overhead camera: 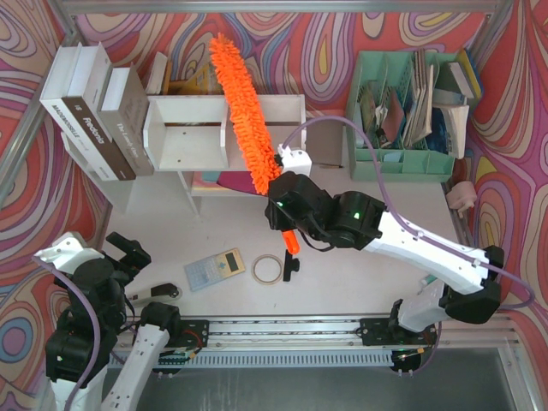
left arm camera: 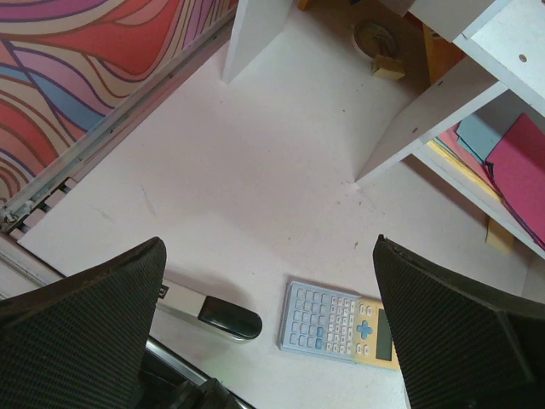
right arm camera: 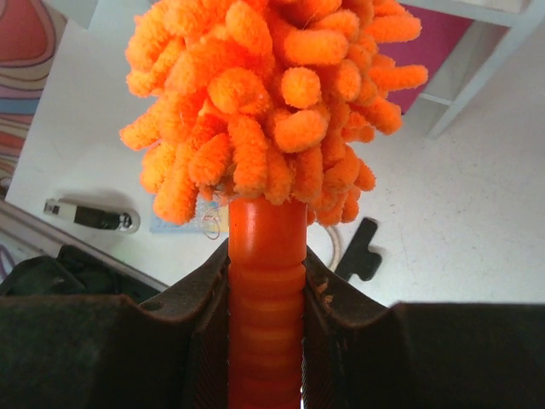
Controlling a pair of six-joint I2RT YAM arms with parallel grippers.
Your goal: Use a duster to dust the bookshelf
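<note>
The white bookshelf [overhead camera: 184, 137] with a central divider stands at the back middle; its legs and lower shelf show in the left wrist view [left arm camera: 426, 106]. The fluffy orange duster [overhead camera: 244, 103] is held diagonally above the shelf's top, its tip past the back edge. My right gripper [overhead camera: 282, 210] is shut on the duster's ribbed orange handle [right arm camera: 266, 290], in front of the shelf's right half. My left gripper [left arm camera: 268, 332] is open and empty, high above the table near the front left, left of a calculator.
Large white and brown books [overhead camera: 90, 107] lean left of the shelf. A mint-green paper organizer [overhead camera: 402, 116] stands at the back right. A calculator [overhead camera: 215, 268], a tape roll [overhead camera: 268, 270], a small black piece [overhead camera: 294, 268] and a stapler [left arm camera: 209, 313] lie on the front table.
</note>
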